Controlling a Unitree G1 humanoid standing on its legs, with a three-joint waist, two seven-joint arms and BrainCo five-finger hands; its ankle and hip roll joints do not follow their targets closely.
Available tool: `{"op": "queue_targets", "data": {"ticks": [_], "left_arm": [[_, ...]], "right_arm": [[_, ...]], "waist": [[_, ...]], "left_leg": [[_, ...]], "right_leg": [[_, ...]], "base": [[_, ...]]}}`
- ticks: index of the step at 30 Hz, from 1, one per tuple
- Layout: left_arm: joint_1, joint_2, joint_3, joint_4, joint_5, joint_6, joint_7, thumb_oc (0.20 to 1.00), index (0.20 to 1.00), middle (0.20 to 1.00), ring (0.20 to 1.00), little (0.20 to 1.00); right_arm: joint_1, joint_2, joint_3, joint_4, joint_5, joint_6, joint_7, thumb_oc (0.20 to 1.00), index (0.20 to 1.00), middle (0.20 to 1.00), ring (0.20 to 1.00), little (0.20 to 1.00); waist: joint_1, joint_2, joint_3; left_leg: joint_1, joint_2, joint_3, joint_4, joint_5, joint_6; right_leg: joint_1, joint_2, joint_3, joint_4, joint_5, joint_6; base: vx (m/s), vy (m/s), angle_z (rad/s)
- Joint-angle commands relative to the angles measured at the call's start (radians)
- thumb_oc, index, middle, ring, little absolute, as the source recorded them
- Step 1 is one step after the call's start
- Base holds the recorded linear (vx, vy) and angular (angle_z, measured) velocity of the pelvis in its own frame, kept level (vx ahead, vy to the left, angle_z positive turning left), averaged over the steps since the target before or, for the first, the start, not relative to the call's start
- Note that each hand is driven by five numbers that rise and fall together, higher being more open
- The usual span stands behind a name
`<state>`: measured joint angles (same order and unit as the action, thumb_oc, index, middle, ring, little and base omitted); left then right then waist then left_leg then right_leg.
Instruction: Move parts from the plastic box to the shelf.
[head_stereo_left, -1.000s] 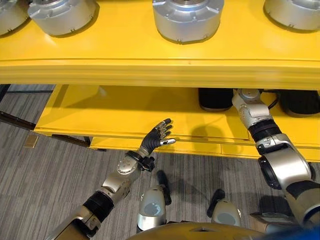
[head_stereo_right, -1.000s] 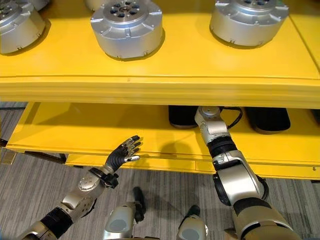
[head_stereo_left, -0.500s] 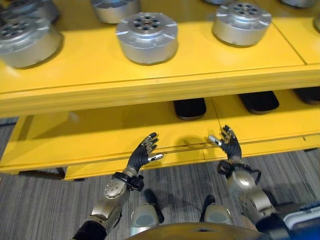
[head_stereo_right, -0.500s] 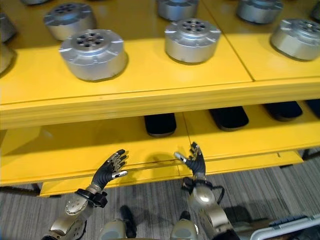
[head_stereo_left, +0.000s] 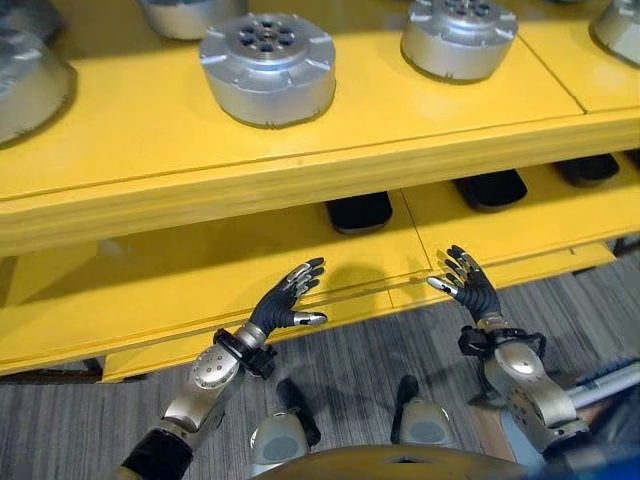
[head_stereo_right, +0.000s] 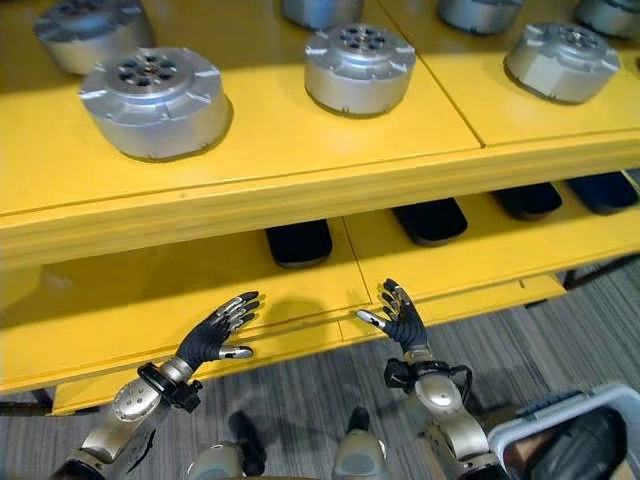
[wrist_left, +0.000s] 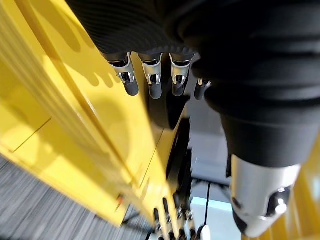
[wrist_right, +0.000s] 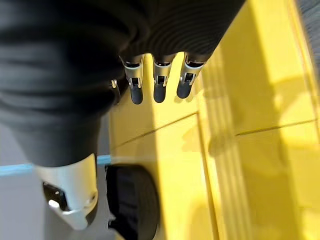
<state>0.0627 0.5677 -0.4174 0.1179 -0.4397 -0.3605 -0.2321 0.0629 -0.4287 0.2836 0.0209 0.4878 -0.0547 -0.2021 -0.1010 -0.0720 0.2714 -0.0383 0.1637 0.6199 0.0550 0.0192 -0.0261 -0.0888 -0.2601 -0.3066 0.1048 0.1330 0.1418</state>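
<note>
Left robot hand: the left robot hand (head_stereo_left: 283, 306) hovers just in front of the lower shelf's (head_stereo_left: 150, 300) front edge, fingers straight and spread, thumb apart — holding nothing.
Right robot hand: the right robot hand (head_stereo_left: 470, 287) is raised at the same edge, fingers likewise straight and empty.
Plastic box: the corner of a pale plastic box (head_stereo_right: 560, 420) shows on the floor to the robot's right, with a dark rounded part (head_stereo_right: 580, 455) inside.
Parts on the shelf: silver round parts (head_stereo_left: 267, 66) — disc-shaped housings with a ring of holes on top — stand on the upper shelf (head_stereo_left: 300, 160); dark parts (head_stereo_left: 360, 211) lie at the back of the lower shelf.
Handling: the parts look like machined metal, so probably heavy, stiff and smooth-sided; not fragile, but liable to slip from a light pinch.
Where to hold: best taken across the round body with fingers on one side and thumb opposite, or cradled from beneath with both hands.
</note>
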Motion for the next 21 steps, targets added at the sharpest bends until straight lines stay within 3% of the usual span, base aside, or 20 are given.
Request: {"op": "queue_targets", "data": {"ticks": [1,2,3,5,8,12,14,21], "left_arm": [[0.038,-0.041,0.011,-0.113,-0.073,-0.070,-0.015,1.000,1.000,1.000,1.000,1.000],[0.040,-0.042,0.012,-0.114,-0.069,-0.070,-0.015,1.000,1.000,1.000,1.000,1.000],[0.045,-0.042,0.008,-0.115,-0.047,-0.052,-0.036,1.000,1.000,1.000,1.000,1.000],[0.056,-0.037,0.011,-0.117,-0.057,-0.031,-0.068,1.000,1.000,1.000,1.000,1.000],[0.078,-0.029,0.017,-0.094,-0.059,0.026,-0.112,1.000,1.000,1.000,1.000,1.000],[0.085,-0.023,0.021,-0.079,-0.059,0.065,-0.139,1.000,1.000,1.000,1.000,1.000],[0.108,-0.023,0.023,-0.067,-0.072,0.076,-0.139,1.000,1.000,1.000,1.000,1.000],[0.119,-0.037,0.023,-0.032,-0.069,0.057,-0.097,1.000,1.000,1.000,1.000,1.000]], "right_arm": [[-0.027,0.000,-0.027,-0.023,0.008,-0.075,0.019,1.000,1.000,1.000,1.000,1.000],[-0.024,0.000,-0.028,-0.025,0.009,-0.077,0.018,1.000,1.000,1.000,1.000,1.000],[-0.008,-0.008,-0.038,-0.035,0.026,-0.090,0.011,1.000,1.000,1.000,1.000,1.000],[0.000,-0.023,-0.059,-0.037,0.050,-0.106,0.016,1.000,1.000,1.000,1.000,1.000],[-0.035,-0.022,-0.079,-0.037,0.027,-0.107,0.010,1.000,1.000,1.000,1.000,1.000],[-0.052,-0.014,-0.078,-0.027,0.002,-0.088,0.003,1.000,1.000,1.000,1.000,1.000],[-0.055,-0.019,-0.073,-0.041,-0.029,-0.078,-0.021,1.000,1.000,1.000,1.000,1.000],[-0.063,-0.057,-0.088,-0.036,-0.050,-0.052,-0.068,1.000,1.000,1.000,1.000,1.000]], "waist": [[0.026,0.048,0.018],[0.026,0.049,0.015],[0.021,0.054,-0.002],[0.016,0.056,-0.017],[0.011,0.065,-0.052],[0.020,0.054,-0.066],[0.031,0.035,-0.066],[0.024,0.025,-0.050]], "left_leg": [[0.109,-0.012,-0.024,-0.016,-0.025,-0.006],[0.107,-0.012,-0.024,-0.014,-0.024,-0.005],[0.093,-0.009,-0.032,-0.004,-0.017,0.003],[0.085,-0.012,-0.040,0.009,-0.025,0.018],[0.084,-0.036,-0.060,0.033,-0.061,0.061],[0.062,-0.026,-0.053,0.069,-0.063,0.061],[0.033,0.012,-0.031,0.110,-0.048,0.040],[0.006,0.097,-0.002,0.143,-0.011,-0.022]], "right_leg": [[-0.028,-0.077,-0.066,0.074,-0.003,0.098],[-0.027,-0.073,-0.064,0.085,-0.014,0.096],[-0.019,-0.040,-0.037,0.154,-0.080,0.071],[-0.022,-0.014,-0.003,0.247,-0.141,0.052],[-0.026,0.020,0.049,0.423,-0.237,0.025],[0.050,0.038,0.020,0.332,-0.299,0.012],[0.137,0.052,-0.019,0.183,-0.285,0.000],[0.170,0.070,-0.033,0.029,-0.211,-0.006]], "base": [[-0.09,0.125,-0.99],[-0.07,0.076,-0.96],[-0.03,0.005,-0.49],[-0.04,0.014,0.09],[-0.03,-0.048,-0.64],[-0.01,-0.234,-0.57],[-0.04,-0.400,-0.55],[-0.11,-0.377,-1.12]]}}
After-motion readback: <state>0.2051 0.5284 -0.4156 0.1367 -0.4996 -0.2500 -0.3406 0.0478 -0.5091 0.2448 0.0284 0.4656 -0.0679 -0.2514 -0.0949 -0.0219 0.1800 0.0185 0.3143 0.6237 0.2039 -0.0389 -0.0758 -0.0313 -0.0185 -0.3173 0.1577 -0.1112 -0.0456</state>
